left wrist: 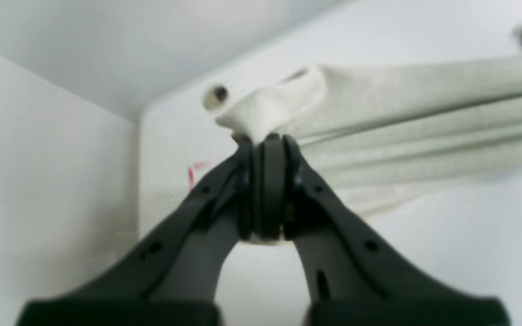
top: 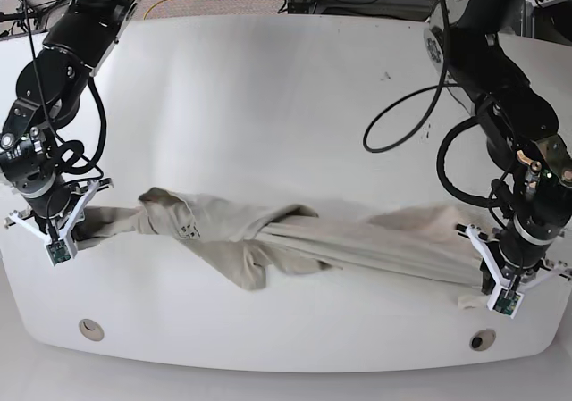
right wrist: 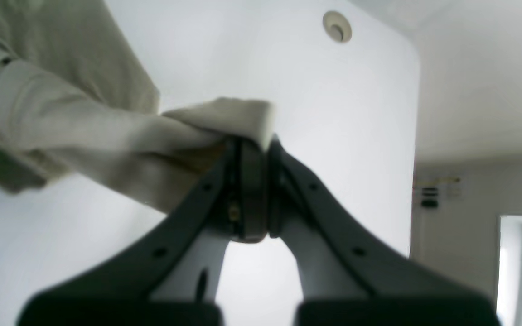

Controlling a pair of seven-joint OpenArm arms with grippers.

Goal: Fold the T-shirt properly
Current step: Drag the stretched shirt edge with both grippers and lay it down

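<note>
A large pale beige soft cotton T-shirt (top: 295,240) is held up stretched in a long bunched band above the near part of the white rounded table (top: 286,88), running from the left edge to the right edge. The left gripper (left wrist: 268,140), at the right end of the table in the base view, is pinching a bunched corner of the fabric with its black jaws pressed together. The right gripper (right wrist: 252,142), at the left end, is likewise clamping a fold of the cloth, jaws closed tight on it. Between the two arms the cloth is twisting into long folds, with a looser lump sagging towards the near edge left of the middle.
</note>
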